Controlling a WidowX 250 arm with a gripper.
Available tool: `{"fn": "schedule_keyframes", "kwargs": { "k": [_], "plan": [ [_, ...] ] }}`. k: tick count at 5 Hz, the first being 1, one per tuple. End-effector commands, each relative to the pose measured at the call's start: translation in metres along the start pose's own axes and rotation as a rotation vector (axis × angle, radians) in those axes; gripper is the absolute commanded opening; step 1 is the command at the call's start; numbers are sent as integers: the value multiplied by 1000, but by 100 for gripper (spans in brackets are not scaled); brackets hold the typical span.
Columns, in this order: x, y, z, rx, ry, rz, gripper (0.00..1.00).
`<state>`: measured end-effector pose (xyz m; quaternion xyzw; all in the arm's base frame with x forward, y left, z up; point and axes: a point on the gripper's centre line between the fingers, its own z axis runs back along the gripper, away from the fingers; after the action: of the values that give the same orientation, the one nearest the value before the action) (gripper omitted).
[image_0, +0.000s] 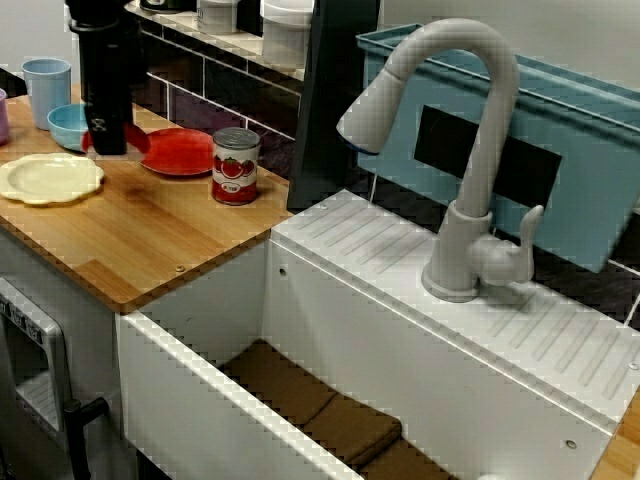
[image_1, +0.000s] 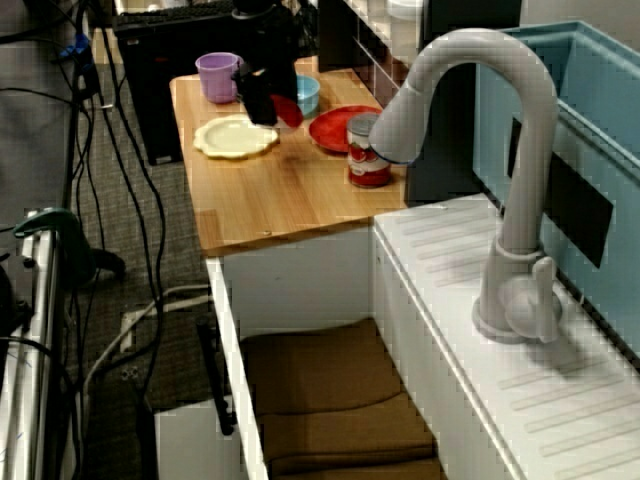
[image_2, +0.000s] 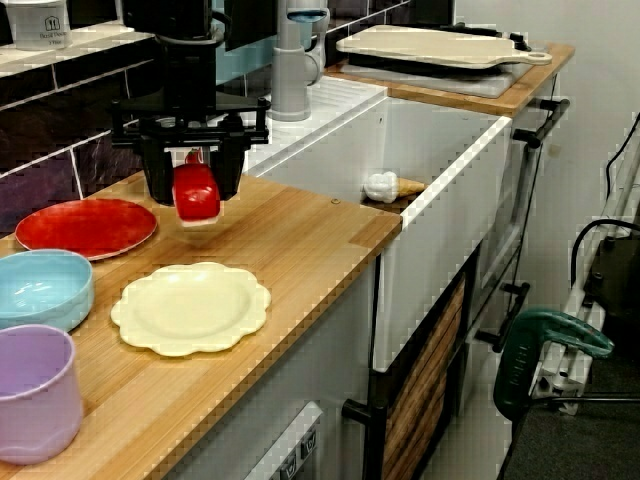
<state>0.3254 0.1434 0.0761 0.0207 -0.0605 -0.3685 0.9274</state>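
- gripper (image_2: 195, 188) hangs over the wooden counter (image_2: 310, 240), fingers pointing down. the jaws are closed partway, clamped on a glossy red toy piece (image_2: 197, 202) that fills the gap between them.
- the red toy piece is rounded and shiny; i cannot tell what it represents.
- position, in the view from the counter end: the piece is clear of the wood, with its shadow on the boards beneath. it sits between the red plate (image_2: 85, 225) and the yellow plate (image_2: 190, 308), touching neither.
- view over the sink: the arm hides most of the piece, and only red edges show beside the gripper (image_0: 108, 138). the can (image_0: 236, 166) stands just beside the red plate (image_0: 180, 152).
- also nearby: the blue bowl (image_2: 40, 288) and purple cup (image_2: 30, 400) at the near end of the counter. the sink (image_2: 440, 150) is well apart.
- my judgement of the step: carry phase. the piece is grasped and off the surface, not yet set down anywhere.
- the next move calls for, in my judgement:
  - steady grip pressure during travel;
  - enough height to clear the plate rims, bowl and can;
  - release only when low over a flat spot, since a rounded piece could roll.
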Motion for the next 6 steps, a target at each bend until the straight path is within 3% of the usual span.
{"fn": "schedule_keyframes", "kwargs": {
  "k": [1,6],
  "plan": [
    [27,15,19,126,-23,66,0],
    [30,53,13,137,-46,198,0]
  ]
}}
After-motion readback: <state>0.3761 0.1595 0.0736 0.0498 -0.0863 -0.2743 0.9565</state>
